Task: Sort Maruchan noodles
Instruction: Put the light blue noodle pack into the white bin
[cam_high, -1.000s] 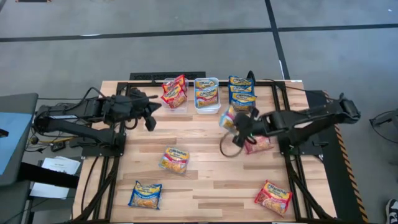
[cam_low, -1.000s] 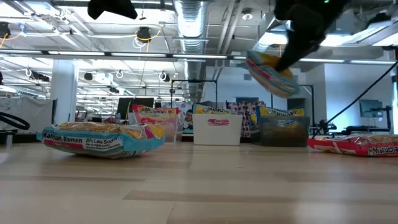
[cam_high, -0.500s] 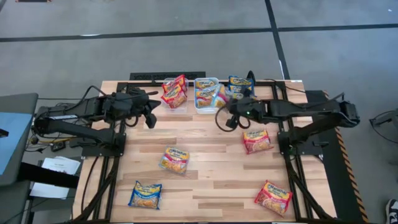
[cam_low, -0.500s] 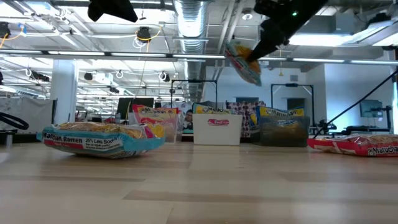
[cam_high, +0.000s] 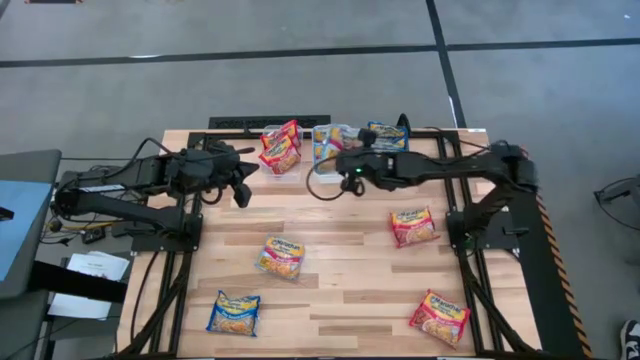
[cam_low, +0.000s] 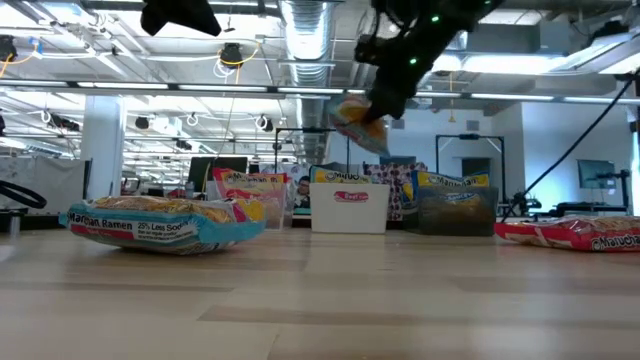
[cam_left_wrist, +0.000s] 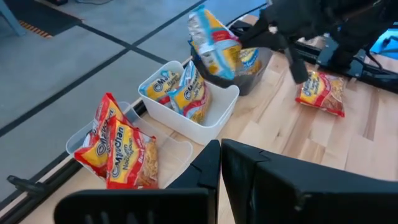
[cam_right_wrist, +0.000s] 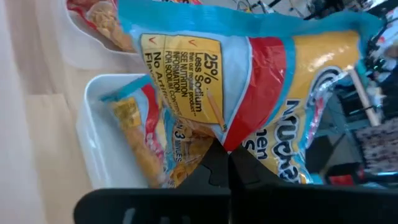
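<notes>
I see my right gripper (cam_high: 345, 165) holding a noodle packet (cam_left_wrist: 212, 42) above the white bin (cam_left_wrist: 186, 118), between two other bins.

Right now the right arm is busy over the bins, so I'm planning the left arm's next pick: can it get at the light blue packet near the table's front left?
Probably yes: the light blue packet lies alone on the left arm's side, nothing over it.

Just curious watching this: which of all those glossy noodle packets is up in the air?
The light blue and yellow packet clamped in the right gripper, hanging above the white bin; every other packet lies on the table or in bins.
</notes>
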